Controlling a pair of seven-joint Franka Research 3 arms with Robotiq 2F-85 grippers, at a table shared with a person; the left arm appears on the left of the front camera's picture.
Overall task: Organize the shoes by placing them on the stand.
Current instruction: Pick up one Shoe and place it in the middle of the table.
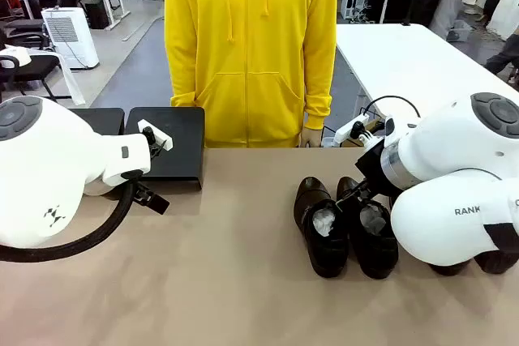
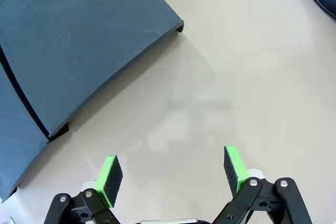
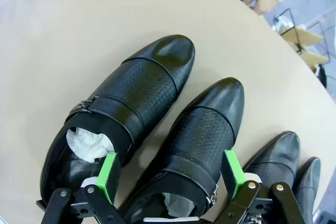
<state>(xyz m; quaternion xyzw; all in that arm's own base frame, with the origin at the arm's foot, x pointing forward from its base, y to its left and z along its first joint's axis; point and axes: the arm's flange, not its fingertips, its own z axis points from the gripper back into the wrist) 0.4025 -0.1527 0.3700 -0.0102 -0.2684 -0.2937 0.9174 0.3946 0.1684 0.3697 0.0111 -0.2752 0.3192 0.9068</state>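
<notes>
With the left jaws and right jaws both released, lower the right jaws astride the strap of the shoe [image 3: 202, 129] beneath them, clear of the neighbouring shoe [image 3: 142, 87], then clench firmly.

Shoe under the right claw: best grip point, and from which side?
Probably across the shoe at its strapped waist, right claw coming from above: it sits on its sole and the open pads straddle it. The neighbouring shoe lies close, so clearance looks tight.
</notes>
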